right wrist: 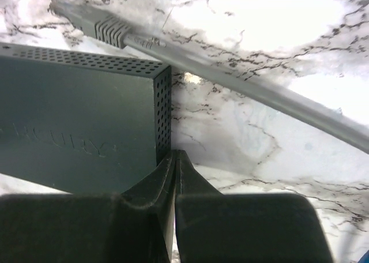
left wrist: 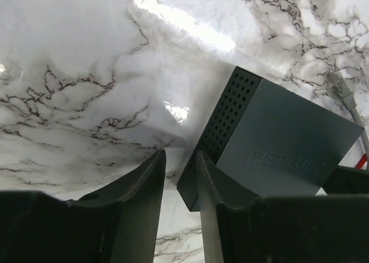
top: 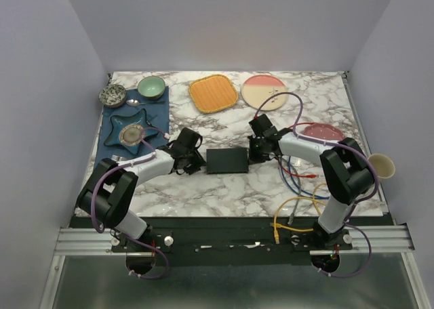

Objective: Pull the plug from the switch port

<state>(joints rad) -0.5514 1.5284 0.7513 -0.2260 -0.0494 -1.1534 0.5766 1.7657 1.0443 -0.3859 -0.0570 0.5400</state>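
The switch [top: 227,160] is a flat dark grey box lying mid-table between my two grippers. My left gripper [top: 198,163] is at its left end, open; in the left wrist view the switch [left wrist: 277,142] has a corner reaching into the gap at the right finger, and the left gripper [left wrist: 179,154] clamps nothing. My right gripper [top: 255,154] is at the right end. Its fingers are pressed together and empty, with the right gripper [right wrist: 176,153] tips at the corner of the switch [right wrist: 81,130]. The grey plug [right wrist: 109,27] lies on the marble behind the switch, outside any port; the same plug [left wrist: 343,90] shows past the far corner.
An orange square plate [top: 213,93], a cream-and-pink plate [top: 264,92] and a red plate [top: 323,130] stand at the back and right. A blue mat [top: 108,143] with a star dish and bowls is at the left. Blue, red and yellow cables [top: 298,217] loop at the front right, near a cup [top: 381,165].
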